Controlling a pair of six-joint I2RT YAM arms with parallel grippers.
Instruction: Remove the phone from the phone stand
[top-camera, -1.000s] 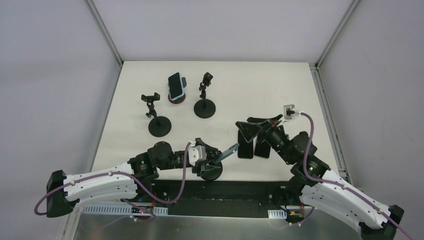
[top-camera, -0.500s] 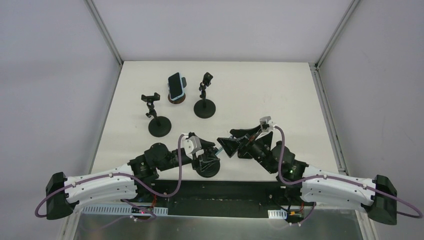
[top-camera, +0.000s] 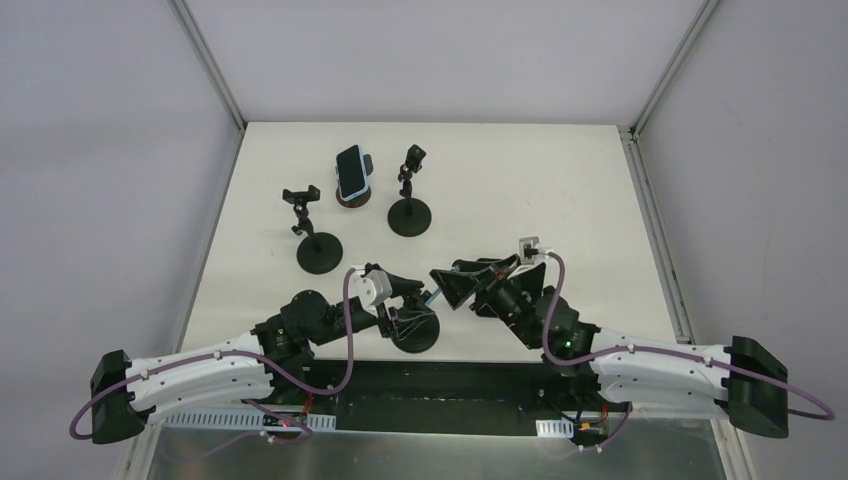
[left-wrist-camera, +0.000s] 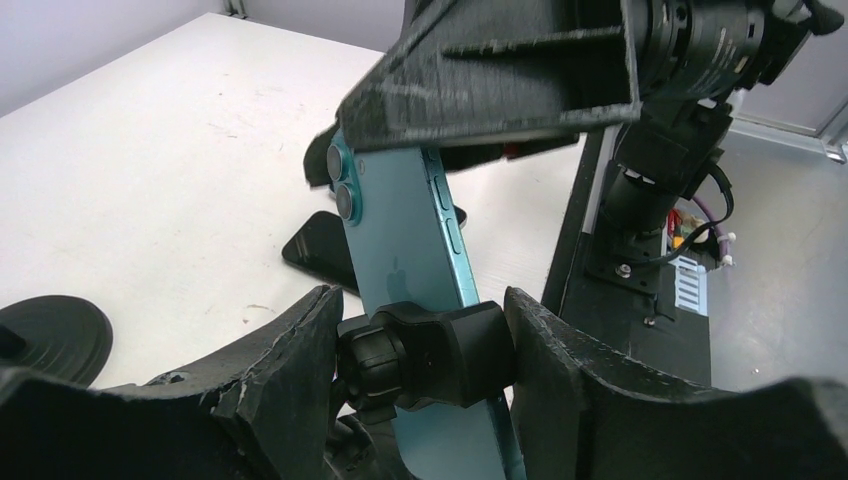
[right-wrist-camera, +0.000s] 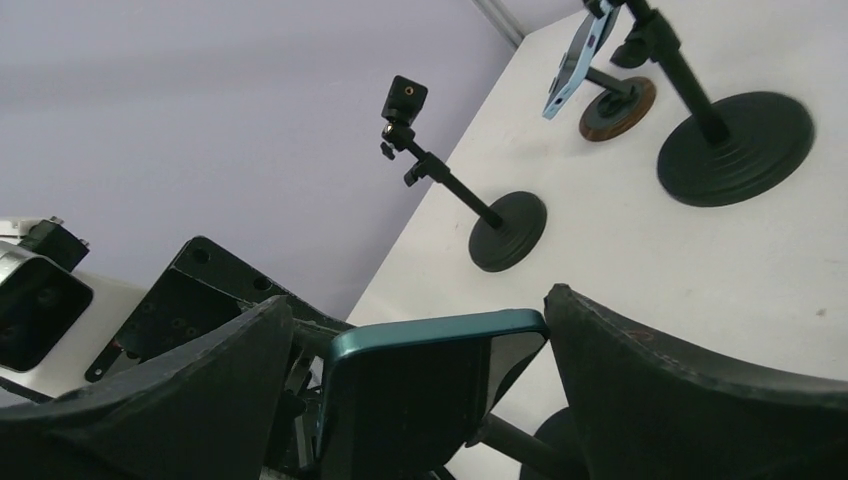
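Left tool (left-wrist-camera: 420, 300) holds the stand (left-wrist-camera: 430, 350) by its black clamp, one finger pressed against each side. Teal phone (left-wrist-camera: 400, 240) sits in that clamp and rises tilted from between the left fingers, camera lenses at its upper end. Right tool (right-wrist-camera: 420, 305) is spread wide over the phone's top edge, a finger on either side with a gap on only one, gripping nothing. The stand rests on the tabletop (top-camera: 500, 190) under the left tool. A dark phone (left-wrist-camera: 320, 250) lies flat on the tabletop just past the left tool. Two more stands (top-camera: 320, 250) (top-camera: 409, 212) and a brown-based stand (top-camera: 351, 198) carrying another phone (top-camera: 350, 170) are well beyond both tools.
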